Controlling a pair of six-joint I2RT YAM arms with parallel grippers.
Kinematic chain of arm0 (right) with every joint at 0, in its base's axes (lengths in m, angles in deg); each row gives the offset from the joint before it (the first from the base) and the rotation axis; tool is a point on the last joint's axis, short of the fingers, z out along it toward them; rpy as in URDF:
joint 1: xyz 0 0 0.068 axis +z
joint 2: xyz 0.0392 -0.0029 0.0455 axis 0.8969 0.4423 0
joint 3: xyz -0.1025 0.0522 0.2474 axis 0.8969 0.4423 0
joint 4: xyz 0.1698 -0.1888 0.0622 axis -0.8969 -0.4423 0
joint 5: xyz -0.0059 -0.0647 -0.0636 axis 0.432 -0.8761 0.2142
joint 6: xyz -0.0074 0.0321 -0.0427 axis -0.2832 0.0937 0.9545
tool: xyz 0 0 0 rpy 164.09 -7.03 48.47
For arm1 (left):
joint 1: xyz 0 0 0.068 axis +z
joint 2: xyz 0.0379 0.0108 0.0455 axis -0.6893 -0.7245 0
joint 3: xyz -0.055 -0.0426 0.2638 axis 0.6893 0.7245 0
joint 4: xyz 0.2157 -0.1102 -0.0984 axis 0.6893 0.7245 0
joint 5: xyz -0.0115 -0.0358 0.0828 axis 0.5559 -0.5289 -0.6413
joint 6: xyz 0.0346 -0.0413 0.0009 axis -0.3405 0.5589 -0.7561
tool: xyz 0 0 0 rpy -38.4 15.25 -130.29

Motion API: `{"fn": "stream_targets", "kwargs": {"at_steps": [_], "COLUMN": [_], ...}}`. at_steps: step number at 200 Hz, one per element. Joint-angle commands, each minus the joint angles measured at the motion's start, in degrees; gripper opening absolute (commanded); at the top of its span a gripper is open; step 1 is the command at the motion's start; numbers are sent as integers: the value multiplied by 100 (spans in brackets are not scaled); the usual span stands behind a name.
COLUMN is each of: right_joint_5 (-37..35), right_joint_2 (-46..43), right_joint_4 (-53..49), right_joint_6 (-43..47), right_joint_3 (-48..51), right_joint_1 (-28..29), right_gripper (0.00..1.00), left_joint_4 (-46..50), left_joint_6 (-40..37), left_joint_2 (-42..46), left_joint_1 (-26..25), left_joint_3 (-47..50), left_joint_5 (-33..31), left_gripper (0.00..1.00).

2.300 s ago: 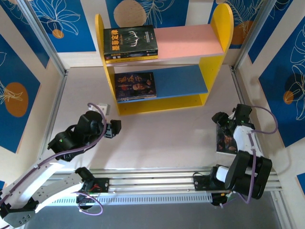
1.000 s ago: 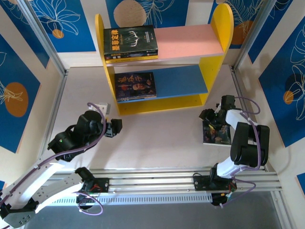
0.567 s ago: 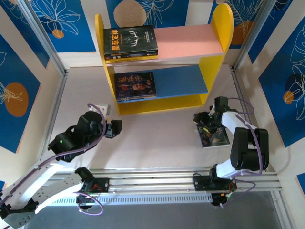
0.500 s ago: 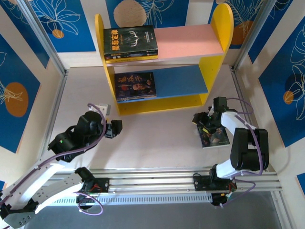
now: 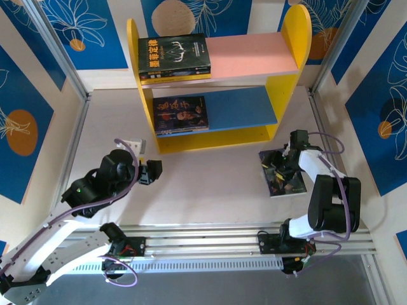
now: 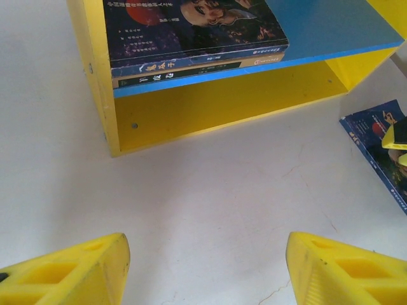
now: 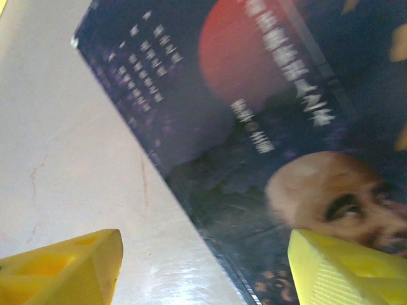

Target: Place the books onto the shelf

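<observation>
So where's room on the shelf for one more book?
The right half of the pink board is bare, from the top books to the yellow side panel. Same on the blue board, right of the lower books. The left ends are crowded.

The pale worktop (image 5: 210, 190) is matte white, marked with faint hairline cracks and a few reddish scratches. To its left, back and right rise cream walls (image 5: 58, 130) carrying blue panels (image 5: 381, 101) printed with white leaf outlines and orange discs. Slanting aluminium posts (image 5: 57, 54) stand at the worktop's back corners. A slotted aluminium rail (image 5: 210, 234) runs along its near edge, with a grey surface (image 5: 222, 289) below that. The light is even and the shadows soft.
</observation>
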Motion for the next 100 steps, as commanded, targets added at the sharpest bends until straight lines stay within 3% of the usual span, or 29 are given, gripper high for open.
{"fn": "stream_targets", "kwargs": {"at_steps": [1,100], "right_joint_5": [-148,-167], "right_joint_2": [-84,704], "right_joint_4": [-283,-460], "right_joint_6": [171,221], "right_joint_3": [2,-461], "right_joint_1": [-238,361], "right_gripper": [70,70], "left_joint_4": [-60,-43], "left_joint_6": [20,1], "left_joint_2": [8,4], "left_joint_1": [75,74], "left_joint_3": [-5,-31], "left_joint_5": [57,66], "left_gripper": [67,66]}}
